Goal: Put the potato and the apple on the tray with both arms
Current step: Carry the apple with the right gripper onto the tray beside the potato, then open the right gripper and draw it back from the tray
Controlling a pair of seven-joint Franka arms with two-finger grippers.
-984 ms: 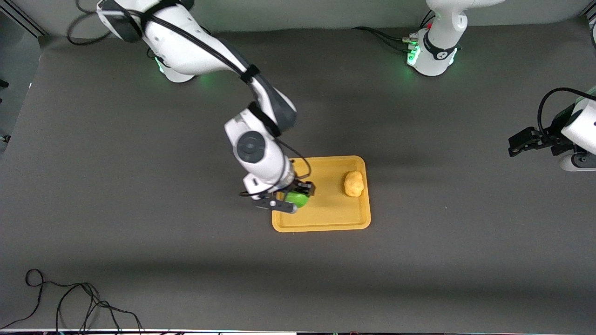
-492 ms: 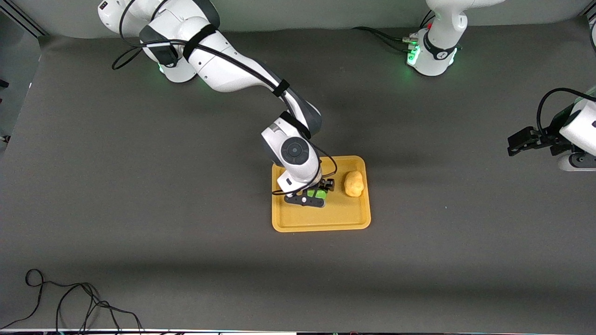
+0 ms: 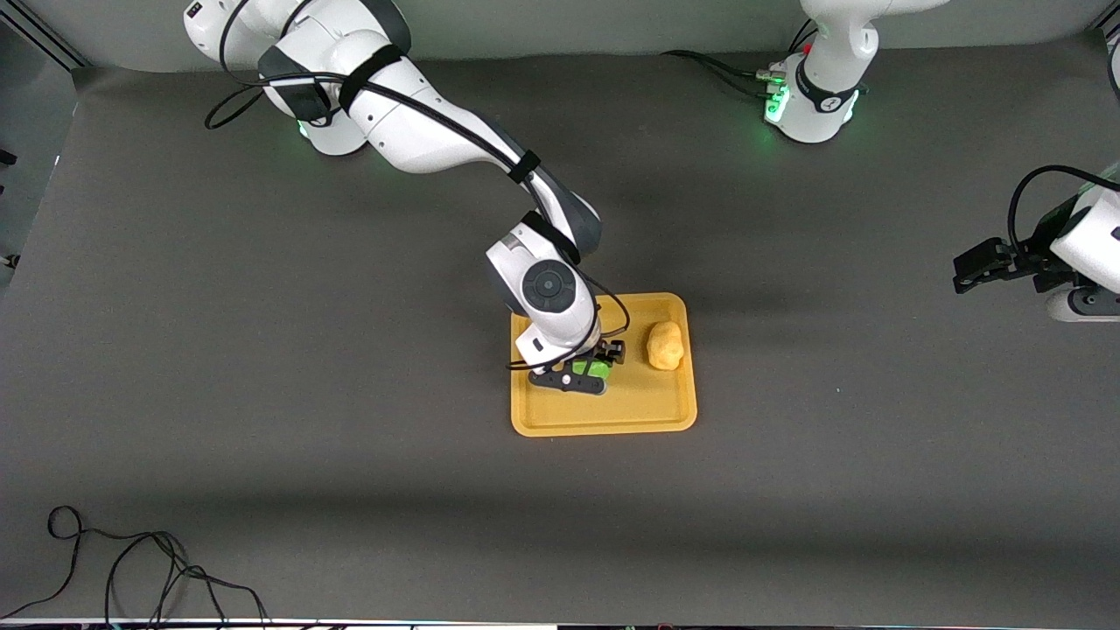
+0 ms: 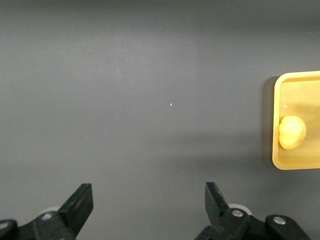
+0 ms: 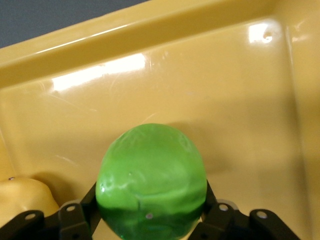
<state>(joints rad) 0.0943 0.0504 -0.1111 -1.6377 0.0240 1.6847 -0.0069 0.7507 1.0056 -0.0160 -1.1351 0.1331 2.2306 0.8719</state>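
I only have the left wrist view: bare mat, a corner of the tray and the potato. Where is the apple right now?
Observer: The apple is clamped in the right gripper, low over the tray.
Operator: Is it over the tray floor, not the rim?
Observer: Yes, the right wrist view shows yellow tray floor all round the apple, with the rim farther off.
Operator: How close is it to the potato?
Observer: Close but apart; the potato lies on the tray toward the left arm's end, with bare tray between them.
Operator: And my left gripper?
Observer: The left gripper waits open at the left arm's end of the table, well off the tray.
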